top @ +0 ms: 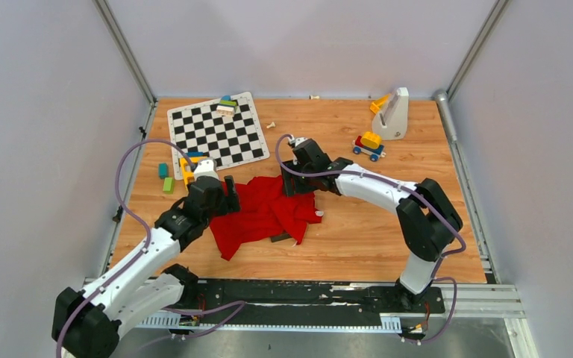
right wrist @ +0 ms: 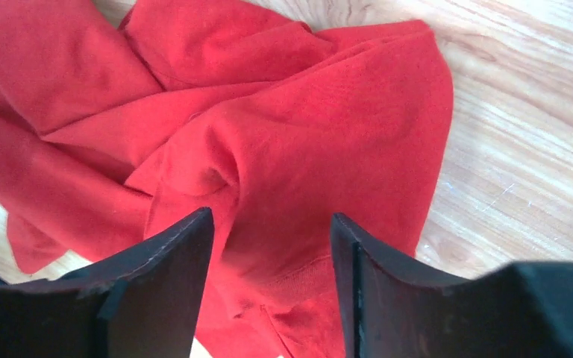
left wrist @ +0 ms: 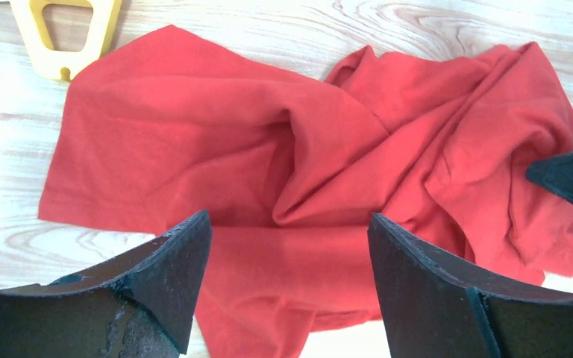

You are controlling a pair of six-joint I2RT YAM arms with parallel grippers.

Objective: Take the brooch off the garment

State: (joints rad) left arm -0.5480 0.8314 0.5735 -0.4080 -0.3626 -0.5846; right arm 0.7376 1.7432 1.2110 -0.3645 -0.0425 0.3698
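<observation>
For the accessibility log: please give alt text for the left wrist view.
A crumpled red garment lies on the wooden table and fills most of the view, with no brooch showing. The left gripper frames it from below, its two black fingers wide open. A yellow piece sits at top left.

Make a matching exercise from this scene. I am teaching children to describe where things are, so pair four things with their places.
Things:
1. garment
2. chessboard
3. toy car
4. green block

Places:
A. left side of the table, beside a teal block
B. far right, near the white stand
C. middle, crumpled between the two arms
D. far left, lying flat

Pairs: 1-C, 2-D, 3-B, 4-A
</observation>
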